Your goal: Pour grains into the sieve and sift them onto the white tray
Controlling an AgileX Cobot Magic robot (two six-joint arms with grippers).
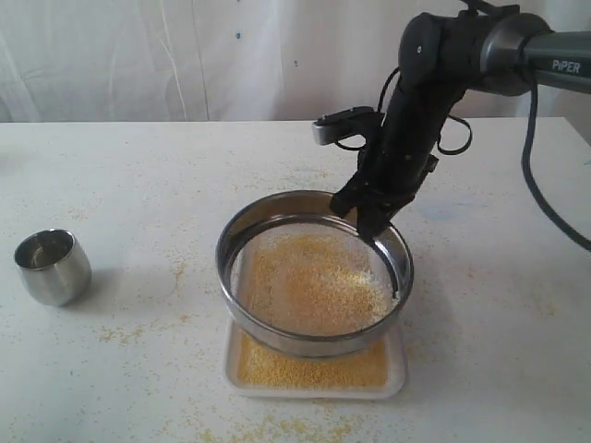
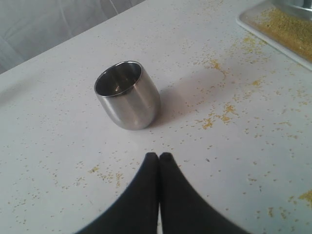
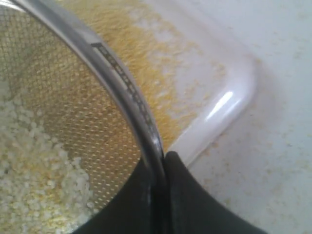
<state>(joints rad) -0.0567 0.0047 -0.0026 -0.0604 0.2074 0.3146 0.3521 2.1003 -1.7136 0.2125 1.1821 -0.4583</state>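
The right gripper (image 1: 369, 227) is clamped on the sieve (image 1: 314, 343), one finger inside the steel rim and one outside, at about 1 o'clock on the ring in the exterior view. The right wrist view shows the same hold up close: black fingertips (image 3: 180, 180) pinch the thin rim of the sieve (image 3: 122, 83). The sieve hangs over the white tray (image 1: 319, 391), covering most of it. The tray's near edge shows at 6 o'clock. Whether ring and tray touch I cannot tell.

Grains (image 1: 314, 286) lie spread across the mesh, and a yellow layer covers the tray floor beneath. Loose specks dot the white table (image 1: 138, 166) around the tray.

A small steel cup (image 1: 53, 266) stands upright at 9 o'clock from the sieve, well apart. The left gripper (image 2: 159, 157) has its fingers pressed together on nothing, over the table, with the cup near its tips.
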